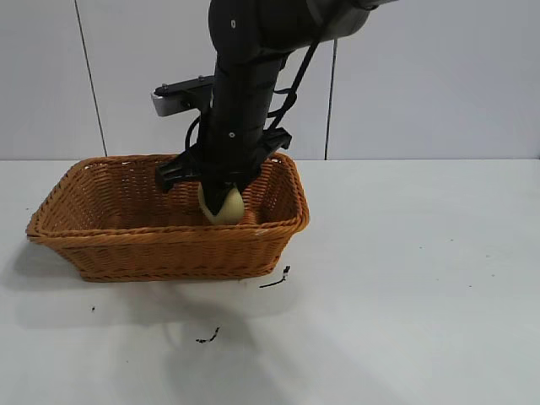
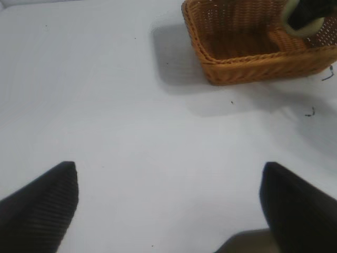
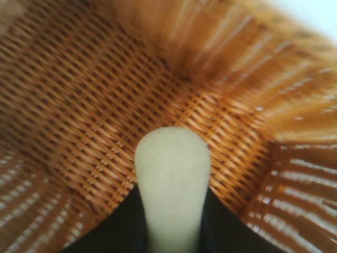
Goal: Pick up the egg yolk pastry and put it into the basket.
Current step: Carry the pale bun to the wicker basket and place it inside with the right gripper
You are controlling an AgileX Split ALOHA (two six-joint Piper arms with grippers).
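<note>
My right gripper (image 1: 221, 201) is shut on the pale yellow egg yolk pastry (image 1: 224, 206) and holds it low inside the right end of the orange-brown wicker basket (image 1: 101, 253). In the right wrist view the pastry (image 3: 171, 179) sits squeezed between my two black fingers, just above the woven basket floor (image 3: 79, 105). I cannot tell if it touches the floor. The left wrist view shows the basket (image 2: 247, 66) far off, with the pastry (image 2: 308, 29) at its edge. My left gripper (image 2: 168, 205) is open and empty over bare white table, out of the exterior view.
The basket stands on a white table (image 1: 405, 278) at the left of centre. Small black marks (image 1: 276, 279) lie on the table in front of the basket. A white panelled wall stands behind.
</note>
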